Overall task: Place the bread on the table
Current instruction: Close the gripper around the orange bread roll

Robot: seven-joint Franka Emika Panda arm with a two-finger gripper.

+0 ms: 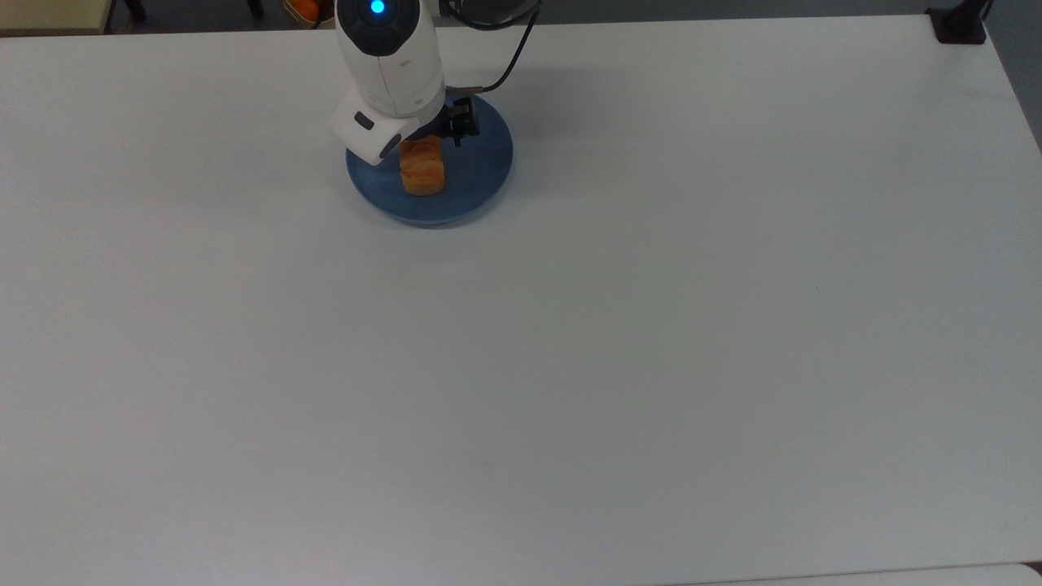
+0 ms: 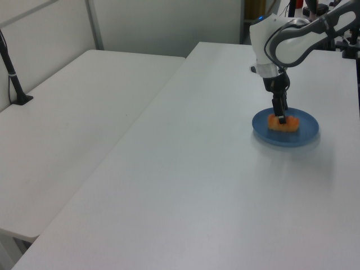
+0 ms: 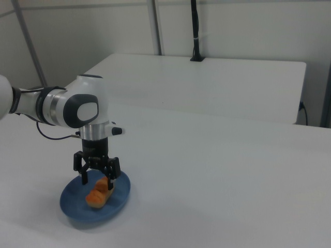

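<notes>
On the blue plate (image 1: 480,175), toward eleven o'clock of the bench (image 1: 570,366) in the top view, lies the bread (image 1: 422,172) — lengthwise from twelve to six, near the plate's middle. The gripper (image 3: 96,181) points straight down over the bread's twelve o'clock end as the top view shows it. In the right view its fingers (image 3: 84,176) stand spread, one on each side of the bread, low by the plate; whether they touch the crust I cannot tell. In the left view the gripper (image 2: 280,117) sits at the bread's (image 2: 284,124) middle, with the plate (image 2: 306,132) under both. The arm (image 1: 389,57) rises toward twelve o'clock in the top view — a blue light glows on it.
</notes>
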